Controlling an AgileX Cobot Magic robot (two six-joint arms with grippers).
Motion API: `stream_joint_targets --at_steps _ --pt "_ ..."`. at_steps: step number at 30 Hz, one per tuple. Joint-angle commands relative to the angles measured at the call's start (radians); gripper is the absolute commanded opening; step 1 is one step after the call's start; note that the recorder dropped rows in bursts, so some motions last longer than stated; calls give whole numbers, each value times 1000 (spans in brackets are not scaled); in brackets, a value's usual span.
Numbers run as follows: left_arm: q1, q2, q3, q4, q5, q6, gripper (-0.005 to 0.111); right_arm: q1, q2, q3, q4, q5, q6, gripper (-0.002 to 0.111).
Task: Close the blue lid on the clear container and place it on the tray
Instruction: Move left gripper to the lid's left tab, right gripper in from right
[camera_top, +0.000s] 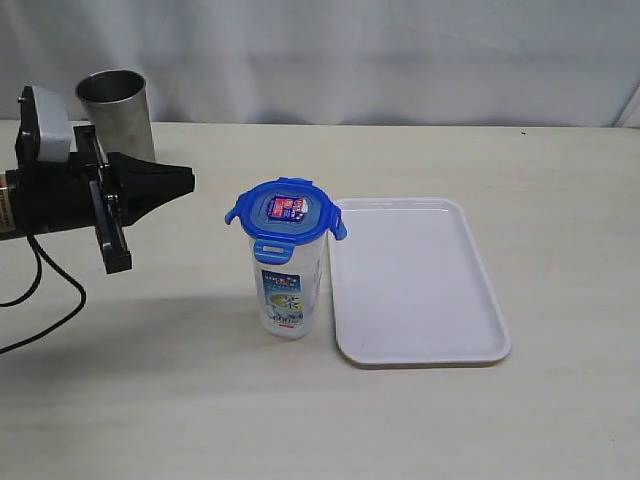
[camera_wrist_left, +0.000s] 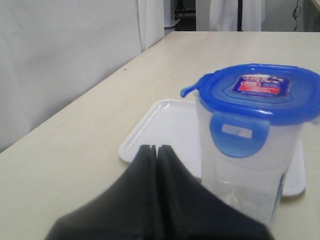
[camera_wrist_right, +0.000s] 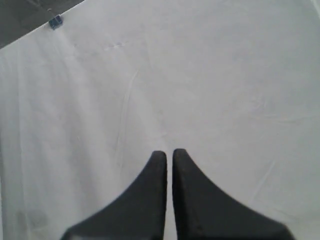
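Note:
The clear container (camera_top: 289, 280) stands upright on the table, just left of the white tray (camera_top: 415, 285). On its mouth sits the blue lid (camera_top: 286, 208); the near flap is folded down and the side flaps stick out. My left gripper (camera_top: 188, 180) hovers shut and empty to the container's left, pointing at it with a gap between. The left wrist view shows its tips (camera_wrist_left: 157, 148) pressed together beside the container (camera_wrist_left: 250, 170), the lid (camera_wrist_left: 262, 92) and the tray (camera_wrist_left: 160, 127). My right gripper (camera_wrist_right: 169, 152) is shut, empty, facing only a white curtain; it is outside the exterior view.
A steel cup (camera_top: 113, 112) stands at the back left, behind the left arm. A black cable (camera_top: 45, 300) trails over the table at the left edge. A white curtain (camera_top: 400, 50) hangs behind the table.

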Motion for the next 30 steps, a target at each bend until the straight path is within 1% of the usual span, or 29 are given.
stream_joint_targets --at_steps 1,4,7,9,10,13,16,18,20,23,27,30 --pt "-2 1 -7 113 -9 -29 0 -2 168 -143 -112 133 10 5" --pt "0 1 -5 158 -9 -52 0 -2 337 -178 -213 113 81 5" --pt "1 -3 -5 178 -9 -71 0 -2 537 -180 -382 -15 177 5" --pt "-1 -14 -5 180 -9 -92 0 -2 673 -206 -479 -113 245 5" --pt "-3 -19 -5 189 -9 -100 0 -2 727 -225 -527 -132 267 5" --pt "-12 -26 -5 217 -9 -120 0 -2 918 -321 -676 -144 369 5" --pt "-25 -26 -5 234 -9 -140 0 -2 1102 -428 -873 -155 511 5" --pt "-35 -29 -5 241 -9 -148 0 -2 1203 -498 -1022 -198 627 5" --pt "-51 -29 -5 239 -9 -148 0 -2 1280 -557 -1123 -271 687 5" --pt "-71 -29 -5 232 -9 -136 0 -2 1383 -618 -1158 -376 682 5" --pt "-72 -29 -5 205 -9 -136 0 -2 1499 -696 -1166 -380 676 5" --pt "-85 -29 -5 174 -9 -134 0 5 1569 -754 -1214 -398 684 5"
